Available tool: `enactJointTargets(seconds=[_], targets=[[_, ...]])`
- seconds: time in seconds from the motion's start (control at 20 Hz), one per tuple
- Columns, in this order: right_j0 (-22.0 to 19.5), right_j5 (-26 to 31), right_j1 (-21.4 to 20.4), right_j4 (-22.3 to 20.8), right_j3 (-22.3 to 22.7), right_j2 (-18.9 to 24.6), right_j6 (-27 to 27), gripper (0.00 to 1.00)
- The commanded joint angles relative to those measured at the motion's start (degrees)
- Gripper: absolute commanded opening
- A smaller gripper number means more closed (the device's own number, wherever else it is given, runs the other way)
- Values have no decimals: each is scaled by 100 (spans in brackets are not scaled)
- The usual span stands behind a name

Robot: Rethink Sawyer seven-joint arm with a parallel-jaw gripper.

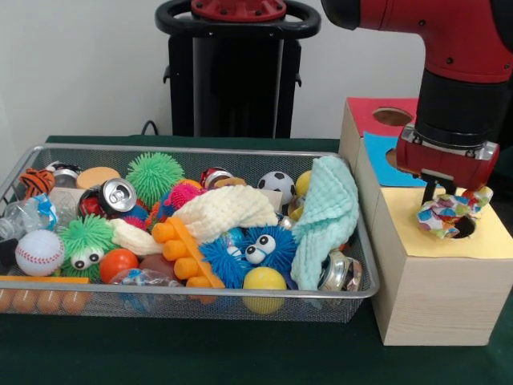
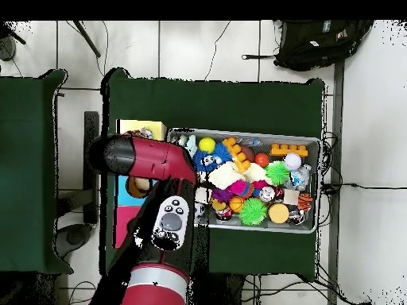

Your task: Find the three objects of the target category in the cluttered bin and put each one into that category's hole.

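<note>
Dotted white fabric piece [image 1: 449, 212] sits clamped in the gripper [image 1: 442, 200] – right at the yellow-topped hole [image 1: 465, 227] of the largest wooden box [image 1: 437, 297], beside the wire-mesh bin [image 1: 365, 273] of toys.

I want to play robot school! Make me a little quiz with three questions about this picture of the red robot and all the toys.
1. True or false: the small white fabric piece with multicoloured dots lies at the round hole with the yellow paper top.
2. Which cloth hangs over the right end of the silver wire mesh bin in the front view? A) mint-green waffle cloth B) cream waffle cloth C) red towel
3. Fill in: the toy at the back of the bin, well to the left of the black-and-white soccer ball, is a spiky ____ ball.

Key
1. True; the gripper is right above it.
2. A, the mint-green waffle cloth; the cream one lies mid-bin.
3. Green.
</note>
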Motion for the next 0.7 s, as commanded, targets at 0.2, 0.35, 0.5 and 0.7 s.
enactJointTargets(seconds=[0.2, 0.35, 0.5, 0.7], targets=[[-305, 599, -101, 94, 476, 558, 710, 100], [-288, 820, -59, 78, 346, 534, 749, 100], [-297, 869, -82, 132, 371, 597, 793, 100], [-340, 884, -91, 121, 362, 625, 750, 100]])
